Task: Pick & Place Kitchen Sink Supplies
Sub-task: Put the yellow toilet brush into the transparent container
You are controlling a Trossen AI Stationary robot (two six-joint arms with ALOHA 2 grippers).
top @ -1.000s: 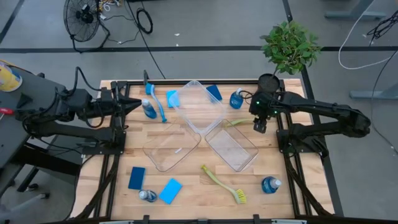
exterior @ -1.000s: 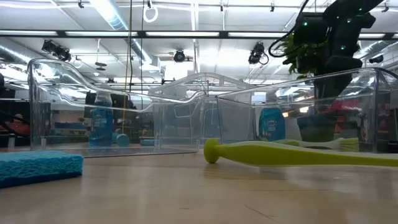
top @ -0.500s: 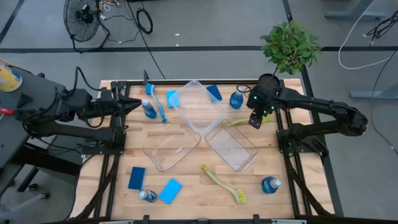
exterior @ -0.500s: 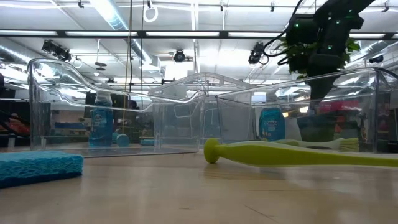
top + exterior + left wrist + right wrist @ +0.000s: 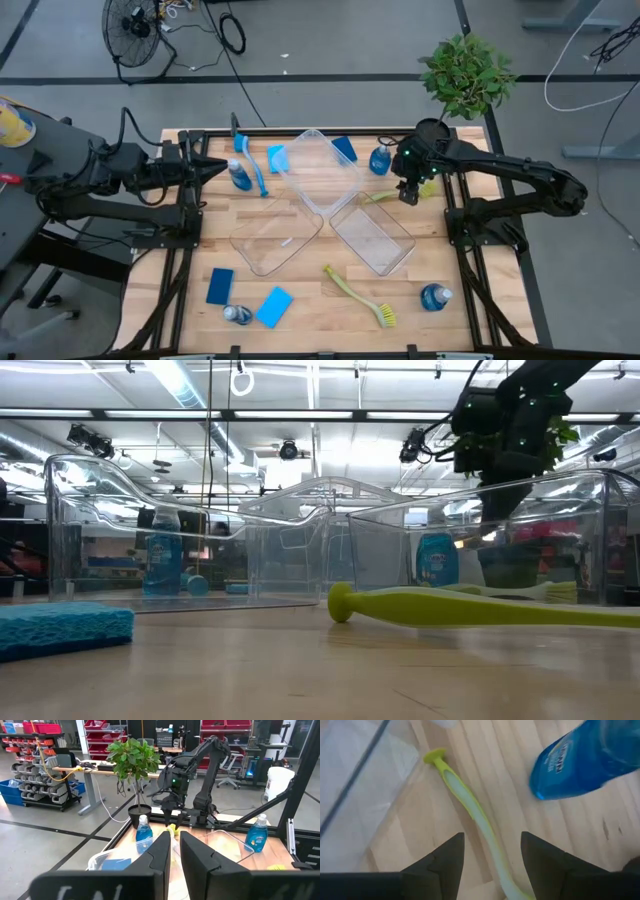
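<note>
A yellow-green dish brush (image 5: 377,197) lies flat on the wood at the far right, between a clear bin and a bottle of blue liquid (image 5: 380,160). My right gripper (image 5: 405,192) hangs open above it, pointing steeply down. In the right wrist view the brush handle (image 5: 470,807) runs between the two fingers, well below them and untouched, and the bottle (image 5: 580,762) lies off to one side. My left gripper (image 5: 218,169) waits level at the table's left edge, shut on nothing.
Three clear bins (image 5: 322,170) (image 5: 275,238) (image 5: 373,238) fill the middle. A blue brush (image 5: 252,165), a bottle (image 5: 240,177) and sponges (image 5: 277,157) (image 5: 344,148) lie far left. Near the front are sponges (image 5: 219,285) (image 5: 274,306), bottles (image 5: 236,314) (image 5: 434,296) and another yellow-green brush (image 5: 358,295). A potted plant (image 5: 465,75) stands far right.
My right gripper has moved a little toward the table's far edge and left, closer to the bottle, and now hangs over the yellow-green brush. It has stayed open. No object has moved.
</note>
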